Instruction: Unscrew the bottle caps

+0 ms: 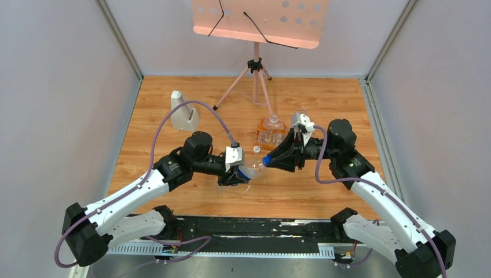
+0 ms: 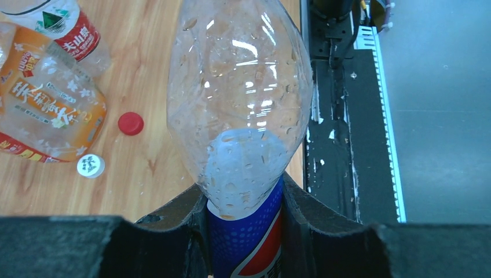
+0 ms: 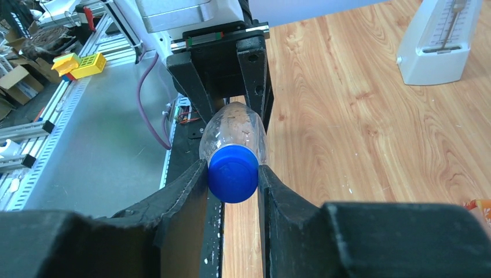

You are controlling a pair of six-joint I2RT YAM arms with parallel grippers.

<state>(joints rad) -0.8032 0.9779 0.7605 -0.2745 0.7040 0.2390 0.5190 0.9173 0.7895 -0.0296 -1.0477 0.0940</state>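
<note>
My left gripper [image 2: 244, 214] is shut on the blue-labelled Pepsi bottle [image 2: 240, 87], holding it on its side above the table [image 1: 173, 98]. The bottle's neck points at my right gripper [image 3: 233, 179], which is shut on its blue cap [image 3: 233, 172], one finger on each side. In the top view both grippers [image 1: 238, 174] [image 1: 269, 160] meet near the table's front middle. A red cap [image 2: 131, 123] and a white cap [image 2: 91, 165] lie loose on the wood. Beside them are the orange-labelled bottle [image 2: 49, 110] and the red-white-green labelled bottle [image 2: 69, 29].
A pale grey upright block [image 1: 184, 111] stands at the back left. A pink tripod stand [image 1: 255, 75] rises at the back middle. A black rail [image 1: 249, 226] runs along the near edge, and walls close in both sides.
</note>
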